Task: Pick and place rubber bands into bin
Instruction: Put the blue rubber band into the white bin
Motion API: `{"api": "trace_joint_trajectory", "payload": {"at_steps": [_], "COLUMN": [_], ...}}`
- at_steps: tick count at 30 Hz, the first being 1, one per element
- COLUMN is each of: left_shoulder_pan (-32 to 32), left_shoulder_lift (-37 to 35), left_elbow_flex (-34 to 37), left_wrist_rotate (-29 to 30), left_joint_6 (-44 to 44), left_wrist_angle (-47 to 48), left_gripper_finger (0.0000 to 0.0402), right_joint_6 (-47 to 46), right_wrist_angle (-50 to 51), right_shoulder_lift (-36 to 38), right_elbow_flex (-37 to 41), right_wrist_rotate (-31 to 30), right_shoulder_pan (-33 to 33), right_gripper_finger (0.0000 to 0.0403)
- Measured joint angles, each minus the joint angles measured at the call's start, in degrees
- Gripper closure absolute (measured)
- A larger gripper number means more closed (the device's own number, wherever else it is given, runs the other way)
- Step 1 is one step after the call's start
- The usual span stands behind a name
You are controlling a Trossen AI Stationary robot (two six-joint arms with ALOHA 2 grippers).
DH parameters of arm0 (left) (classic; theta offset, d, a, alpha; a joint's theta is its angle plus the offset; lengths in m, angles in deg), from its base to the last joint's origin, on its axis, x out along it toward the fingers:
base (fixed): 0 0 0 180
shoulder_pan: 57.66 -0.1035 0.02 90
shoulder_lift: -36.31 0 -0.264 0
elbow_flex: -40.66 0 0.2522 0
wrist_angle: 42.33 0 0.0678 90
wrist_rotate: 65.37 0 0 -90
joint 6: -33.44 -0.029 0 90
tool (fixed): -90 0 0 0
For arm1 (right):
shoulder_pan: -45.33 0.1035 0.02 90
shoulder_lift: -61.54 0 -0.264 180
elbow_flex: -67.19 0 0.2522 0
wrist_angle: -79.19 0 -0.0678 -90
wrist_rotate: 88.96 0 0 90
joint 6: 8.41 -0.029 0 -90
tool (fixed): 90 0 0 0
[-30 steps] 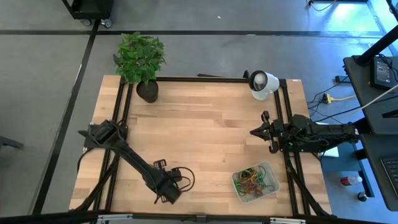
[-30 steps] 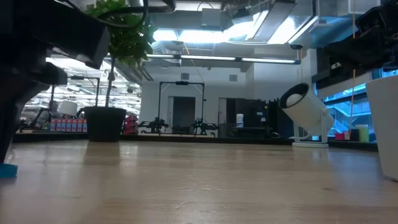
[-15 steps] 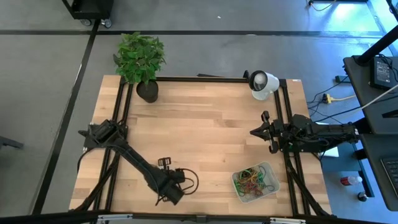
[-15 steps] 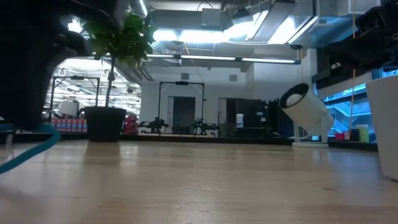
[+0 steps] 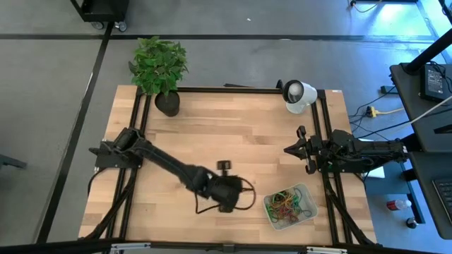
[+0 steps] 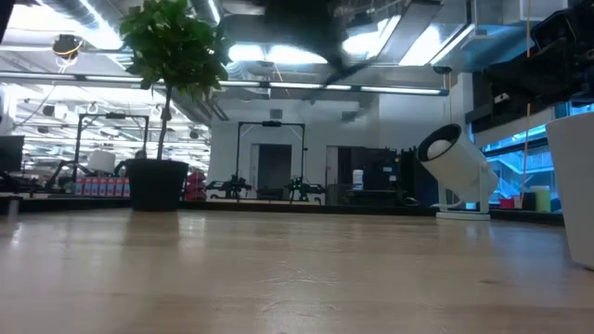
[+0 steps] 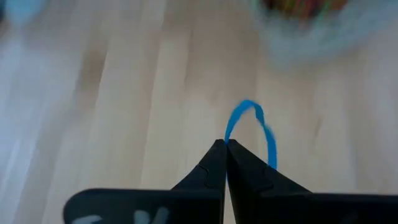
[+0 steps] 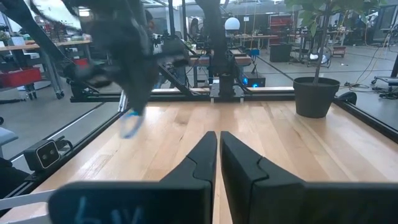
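Pinching a blue band [image 7: 252, 127] between closed fingertips, the left gripper [image 7: 225, 144] hangs over bare wood near the bin [image 5: 305, 213], a detail both wrist cameras catch; from overhead the band is lost against the dark arm. The bin, heaped with coloured bands [image 5: 288, 205], sits near the table's [image 5: 233, 141] front right corner. At the right edge, the right gripper [image 5: 289, 149] waits with fingers nearly together, holding nothing.

Bare wooden table [image 6: 297, 278], potted plant [image 6: 165, 102] left, white round device [image 6: 455, 167] right
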Motion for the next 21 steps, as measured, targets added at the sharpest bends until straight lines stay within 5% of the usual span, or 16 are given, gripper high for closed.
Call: {"api": "trace_joint_trajectory", "payload": {"at_steps": [10,15,21], "left_shoulder_pan": [-5.05,-6.76,-6.83], "left_shoulder_lift": [1.56,4.95,14.05], "left_elbow_flex": [-0.62,-1.99,-14.23], "left_wrist_rotate": [-6.94,-12.02,-13.91], "left_joint_6": [-17.07,-17.70,-22.08], "left_wrist_angle": [-29.49,-34.92,-31.87], "left_gripper_finger": [0.0400,0.0400,0.0400], "right_joint_6": [0.02,0.01,-0.03], "right_wrist_angle": [0.00,0.00,0.00], "right_shoulder_lift": [0.00,0.00,0.00], "right_elbow_flex": [-0.01,-0.02,-0.02], "right_wrist_rotate": [0.01,0.02,0.02], "right_shoulder_pan": [0.00,0.01,-0.01], "right_gripper_finger": [0.0377,0.0377,0.0377]}}
